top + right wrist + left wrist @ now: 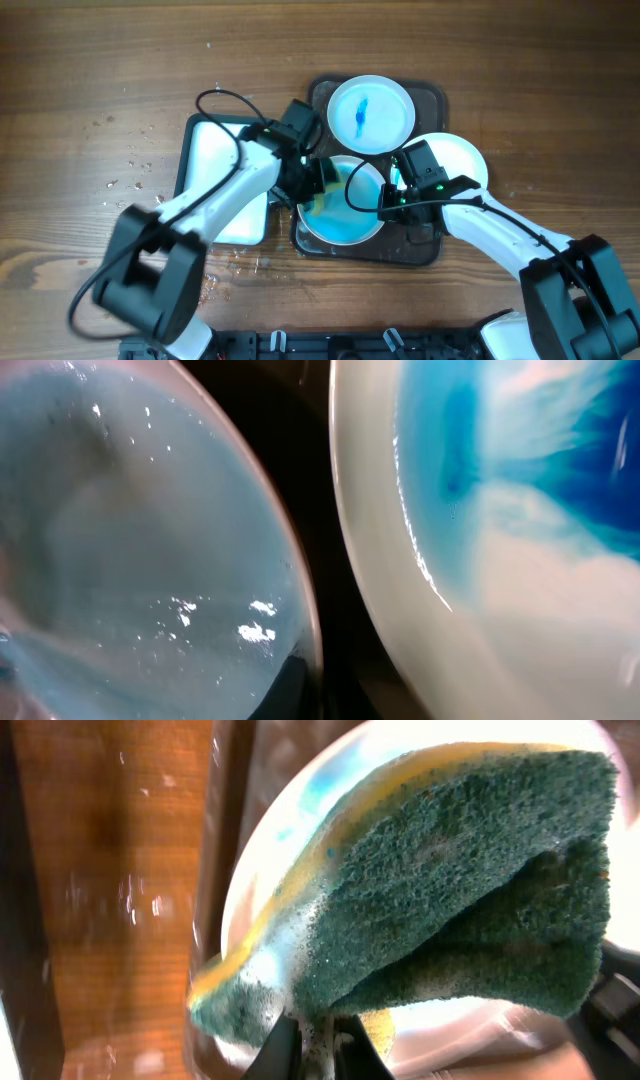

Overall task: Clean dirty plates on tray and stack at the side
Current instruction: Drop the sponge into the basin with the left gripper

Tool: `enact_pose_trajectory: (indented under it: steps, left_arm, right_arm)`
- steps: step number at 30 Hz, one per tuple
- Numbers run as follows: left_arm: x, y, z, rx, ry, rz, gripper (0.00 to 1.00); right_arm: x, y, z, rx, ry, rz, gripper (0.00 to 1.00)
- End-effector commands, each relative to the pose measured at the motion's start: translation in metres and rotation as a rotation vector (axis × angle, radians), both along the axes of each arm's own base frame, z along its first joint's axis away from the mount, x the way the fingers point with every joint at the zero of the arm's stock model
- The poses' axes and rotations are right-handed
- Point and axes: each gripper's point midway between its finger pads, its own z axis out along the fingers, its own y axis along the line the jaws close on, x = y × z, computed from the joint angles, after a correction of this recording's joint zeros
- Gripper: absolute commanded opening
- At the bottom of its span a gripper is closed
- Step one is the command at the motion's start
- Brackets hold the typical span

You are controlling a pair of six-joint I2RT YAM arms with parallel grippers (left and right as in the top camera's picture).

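Your left claw (316,182) pinches the sponge (450,890) and carries it above the blue-smeared plate (350,225) at the tray's (420,250) near end, moving it away. Your right claw (388,200) sits at that plate's rim, likely steadying it. Its grip cannot be told.

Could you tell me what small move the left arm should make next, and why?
Probably carry the sponge left to the white tray and release it there, since the left pincer already has the soapy sponge up off the front plate.
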Motion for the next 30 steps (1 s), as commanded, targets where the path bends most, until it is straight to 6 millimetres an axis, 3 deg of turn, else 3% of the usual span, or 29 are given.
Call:
enact_pose_trajectory:
  steps: [1,2,3,4,5,8,11,16,17,18,19,20,21,23,24,26,28,30]
  left_arm:
    - [-0.004,0.031,0.079,-0.059,-0.141,0.054,0.04]
    - [-0.004,0.069,0.090,0.060,-0.194,0.124,0.04]
    - [-0.005,0.095,0.094,0.143,-0.216,0.169,0.04]
    - [-0.011,0.132,0.096,0.255,-0.219,0.241,0.04]
    - [-0.013,0.146,0.092,0.283,-0.201,0.273,0.04]
    - [-0.020,0.177,0.047,0.317,-0.123,0.372,0.04]
    - [-0.025,0.179,0.022,0.265,-0.081,0.390,0.04]
    - [-0.023,0.186,0.023,0.294,-0.099,0.372,0.09]
    - [-0.023,0.187,0.023,0.283,-0.091,0.381,0.57]
    - [-0.025,0.183,0.025,0.223,-0.069,0.400,0.69]
    - [-0.024,0.179,0.028,0.167,-0.068,0.389,0.59]
    - [-0.022,0.177,0.037,0.097,-0.079,0.396,0.61]
    - [-0.020,0.181,0.044,0.083,-0.093,0.418,0.72]
    - [-0.017,0.191,0.072,0.056,-0.160,0.448,0.76]
    - [-0.016,0.196,0.099,0.034,-0.223,0.455,0.77]
    - [-0.020,0.200,0.135,0.026,-0.313,0.473,0.79]
    - [-0.029,0.199,0.171,0.014,-0.428,0.474,1.00]
    - [-0.041,0.197,0.194,0.003,-0.527,0.474,1.00]
  right_arm:
    - [-0.015,-0.017,-0.004,-0.101,0.039,0.111,0.04]
    - [-0.015,-0.017,0.011,-0.105,0.039,0.115,0.04]
    - [-0.013,-0.016,0.023,-0.104,0.032,0.124,0.04]
    - [-0.007,-0.011,0.053,-0.103,-0.009,0.178,0.04]
    - [-0.001,-0.007,0.080,-0.111,-0.051,0.211,0.04]
    - [0.014,0.016,0.153,-0.116,-0.178,0.308,0.04]
    - [0.012,0.048,0.177,-0.083,-0.254,0.388,0.04]
    - [0.024,0.060,0.186,-0.156,-0.372,0.370,0.04]
    - [0.024,0.060,0.186,-0.149,-0.369,0.355,0.05]
    - [0.024,0.060,0.186,-0.150,-0.370,0.356,0.04]
    - [0.024,0.060,0.186,-0.150,-0.370,0.357,0.04]
    - [0.025,0.061,0.187,-0.148,-0.376,0.358,0.04]
    - [0.026,0.062,0.188,-0.145,-0.382,0.357,0.04]
    - [0.032,0.070,0.193,-0.135,-0.431,0.391,0.04]
    - [0.036,0.083,0.197,-0.129,-0.477,0.425,0.04]
    - [0.046,0.100,0.199,-0.162,-0.560,0.455,0.04]
    - [0.063,0.128,0.203,-0.255,-0.712,0.517,0.04]
    - [0.074,0.157,0.208,-0.378,-0.869,0.599,0.04]
